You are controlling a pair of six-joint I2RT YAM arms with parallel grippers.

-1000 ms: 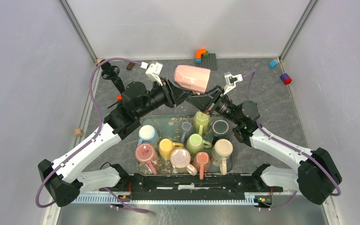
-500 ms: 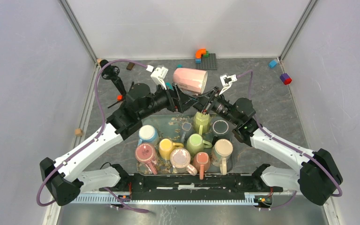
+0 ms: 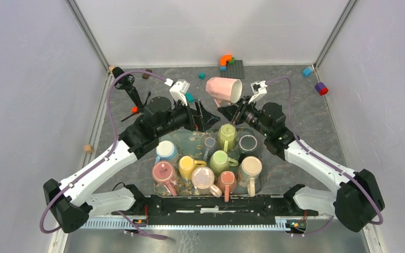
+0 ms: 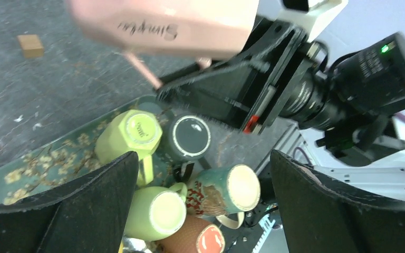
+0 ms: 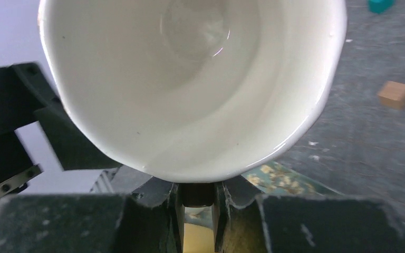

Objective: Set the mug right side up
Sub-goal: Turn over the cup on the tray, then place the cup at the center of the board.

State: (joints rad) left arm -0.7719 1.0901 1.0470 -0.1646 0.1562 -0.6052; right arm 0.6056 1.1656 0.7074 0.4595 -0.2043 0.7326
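The right gripper (image 5: 196,195) is pinched narrow on the handle of the pink mug (image 3: 224,88). It holds the mug in the air on its side, above the bench (image 3: 300,105) just behind the tray (image 3: 190,138). The mouth faces the right arm and the glossy white inside is empty. Dark cursive on the pink wall begins "Simpl"; the rest is unclear. The left gripper (image 3: 203,115) is spread wide, near the mug but apart. The flower-patterned tray holds a crowd of coloured mugs (image 3: 219,161).
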